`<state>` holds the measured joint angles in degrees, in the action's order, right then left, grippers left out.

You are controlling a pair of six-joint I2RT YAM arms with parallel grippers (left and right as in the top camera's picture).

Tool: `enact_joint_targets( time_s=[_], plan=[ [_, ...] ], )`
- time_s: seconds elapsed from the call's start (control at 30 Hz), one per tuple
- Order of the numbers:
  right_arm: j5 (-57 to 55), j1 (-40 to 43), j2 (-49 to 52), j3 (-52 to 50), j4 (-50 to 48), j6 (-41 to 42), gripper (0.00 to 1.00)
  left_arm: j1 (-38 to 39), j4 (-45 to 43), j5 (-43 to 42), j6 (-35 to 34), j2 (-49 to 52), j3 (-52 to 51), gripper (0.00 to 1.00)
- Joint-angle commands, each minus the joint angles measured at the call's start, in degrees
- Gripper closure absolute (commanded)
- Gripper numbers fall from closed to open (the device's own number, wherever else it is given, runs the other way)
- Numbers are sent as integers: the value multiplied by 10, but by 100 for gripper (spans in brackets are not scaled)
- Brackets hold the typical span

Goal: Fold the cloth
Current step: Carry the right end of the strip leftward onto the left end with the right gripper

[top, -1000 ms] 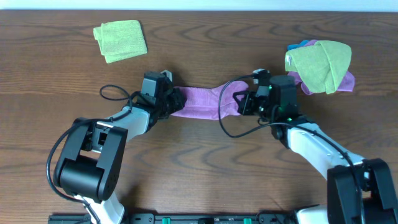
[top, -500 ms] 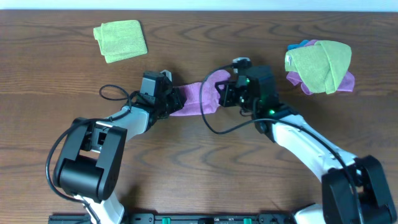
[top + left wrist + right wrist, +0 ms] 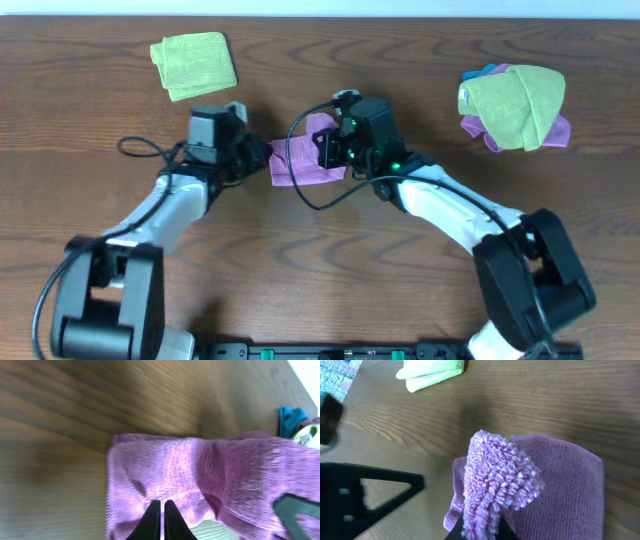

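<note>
The lilac cloth [image 3: 300,166] lies at the table's middle, doubled over into a short band between my two grippers. My left gripper [image 3: 262,158] is at its left edge; in the left wrist view its fingers [image 3: 160,506] are shut, with the cloth [image 3: 200,470] around the tips. My right gripper [image 3: 326,150] is shut on the cloth's right end and holds it over the left half. In the right wrist view a fluffy bunched edge [image 3: 495,480] rises from its fingers [image 3: 480,532]. The white label is out of view.
A folded lime-green towel [image 3: 193,65] lies at the back left and also shows in the right wrist view [image 3: 432,372]. A bunch of green, purple and blue cloths [image 3: 515,105] sits at the back right. Cables trail behind both wrists.
My right gripper has carried the cloth's right end leftward over the rest, making the band much shorter. My left gripper has shifted a little to the left.
</note>
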<state>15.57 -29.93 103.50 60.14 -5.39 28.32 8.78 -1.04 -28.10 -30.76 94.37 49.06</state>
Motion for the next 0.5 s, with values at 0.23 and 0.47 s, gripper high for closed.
enact_joint_targets(
  time_s=[0.23, 0.47],
  plan=[
    [-19, -31, 54, 44, 0, 17, 99, -57, 63, 4, 56, -66, 10, 94],
    [-21, -39, 80, 65, 0, 17, 99, -62, 71, 4, 56, -72, 10, 94]
  ],
)
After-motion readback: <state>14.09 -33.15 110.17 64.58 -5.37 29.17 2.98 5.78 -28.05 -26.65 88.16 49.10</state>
